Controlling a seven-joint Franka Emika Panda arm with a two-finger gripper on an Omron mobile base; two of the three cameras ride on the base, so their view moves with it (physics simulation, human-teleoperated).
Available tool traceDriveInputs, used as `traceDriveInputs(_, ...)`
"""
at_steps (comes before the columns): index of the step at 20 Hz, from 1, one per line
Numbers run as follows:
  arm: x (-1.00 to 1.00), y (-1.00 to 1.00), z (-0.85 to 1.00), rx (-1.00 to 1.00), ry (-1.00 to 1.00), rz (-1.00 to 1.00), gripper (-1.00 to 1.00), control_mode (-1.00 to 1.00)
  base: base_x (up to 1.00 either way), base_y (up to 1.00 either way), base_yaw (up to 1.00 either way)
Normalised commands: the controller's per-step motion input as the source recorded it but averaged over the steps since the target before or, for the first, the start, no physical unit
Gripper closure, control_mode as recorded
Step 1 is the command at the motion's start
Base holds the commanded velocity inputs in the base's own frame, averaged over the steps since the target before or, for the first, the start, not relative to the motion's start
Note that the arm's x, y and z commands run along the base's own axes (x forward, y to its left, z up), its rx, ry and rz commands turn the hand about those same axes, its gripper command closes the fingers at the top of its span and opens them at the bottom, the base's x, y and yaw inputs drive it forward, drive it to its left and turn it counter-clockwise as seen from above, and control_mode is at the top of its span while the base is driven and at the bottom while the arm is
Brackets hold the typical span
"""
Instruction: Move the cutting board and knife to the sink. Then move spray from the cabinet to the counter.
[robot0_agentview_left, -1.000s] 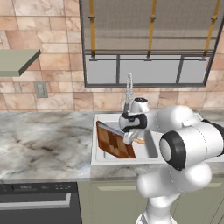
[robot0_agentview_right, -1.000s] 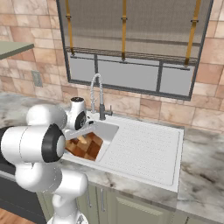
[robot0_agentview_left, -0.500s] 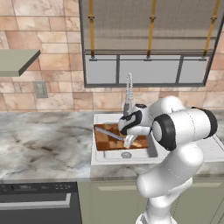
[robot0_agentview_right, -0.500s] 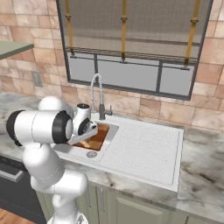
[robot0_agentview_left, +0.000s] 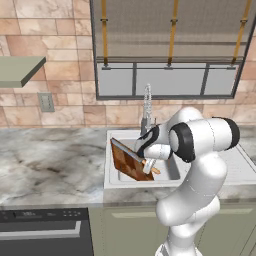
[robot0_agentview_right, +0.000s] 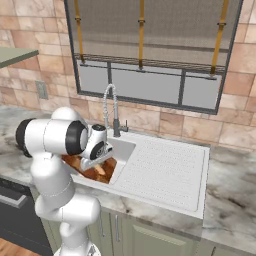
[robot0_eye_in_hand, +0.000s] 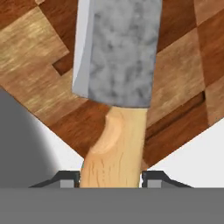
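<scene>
A: Left base view?
B: Saw the cutting board tilted inside the sink, upper corner propped toward 10 o'clock against the basin's left wall. Found the end effector low in the basin at the board's 3 o'clock edge, with the tan handle of the knife poking out beside it. Noted the coiled faucet rising at 12 o'clock from the basin, and the marbled surface spreading toward 9 o'clock.

A: Right base view?
B: Found the sink at centre, draining side stretching toward 3 o'clock. Spotted the cutting board as a brown patch in the basin, half hidden behind the arm. Placed the end effector just above it, at 6 o'clock from the faucet. Could not make out the blade here.

A: Hand view?
B: Looked straight down the knife: grey mottled blade toward 12 o'clock, pale handle running to 6 o'clock, lying over the checkered cutting board. Saw the fingertips set narrow, one either side of the handle and right against it, so read as gripping the knife. White basin floor visible toward 4 o'clock.
</scene>
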Motion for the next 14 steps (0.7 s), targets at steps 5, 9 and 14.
traceDriveInputs(5, 0.0, 0.0, -0.01, 0.0, -0.07, 0.02, -1.0, -1.0, 0.0, 0.0, 0.0)
traceDriveInputs(9, 0.0, 0.0, 0.08, 0.0, -0.14, 0.0, -1.0, -1.0, 0.0, 0.0, 0.0)
traceDriveInputs(14, -0.24, -0.07, 0.81, 0.0, -0.26, 0.0, -1.0, -1.0, 0.0, 0.0, 0.0)
